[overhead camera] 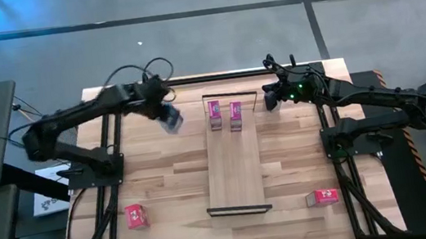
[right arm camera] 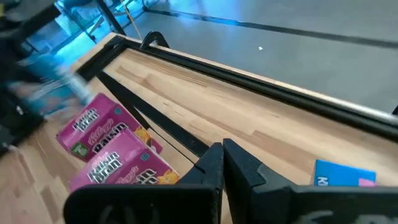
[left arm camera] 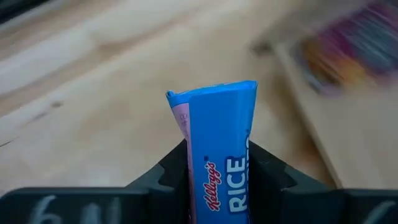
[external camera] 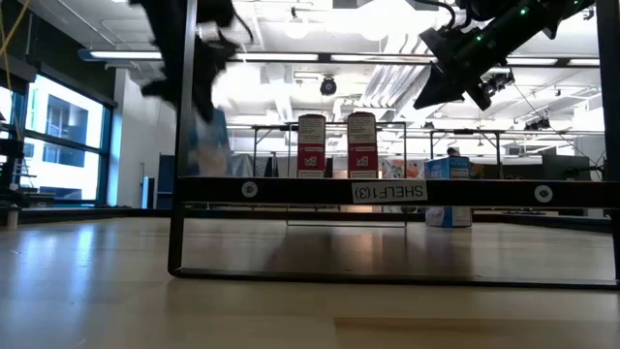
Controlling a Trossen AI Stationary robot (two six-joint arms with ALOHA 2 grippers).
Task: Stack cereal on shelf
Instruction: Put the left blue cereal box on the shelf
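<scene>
Long light-wood shelf board (overhead camera: pixel 234 166), label "SHELF (3)", holds two pink cardboard cereal boxes (overhead camera: pixel 225 115) upright at its 12 o'clock end. Left gripper (left arm camera: pixel 214 171) pinches a light-blue "Kellogg's RICE" box (left arm camera: pixel 219 149) aloft at the shelf's 10 o'clock. Right gripper (right arm camera: pixel 222 155) at 1 o'clock, fingers pressed together, nothing held.

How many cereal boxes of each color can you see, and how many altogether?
Pink boxes: 2, one and another standing on the shelf.
Blue boxes: 2, one held in the left gripper, one on the table near the right gripper.
Red boxes: 2, one and another on the table.
Total: 6
</scene>
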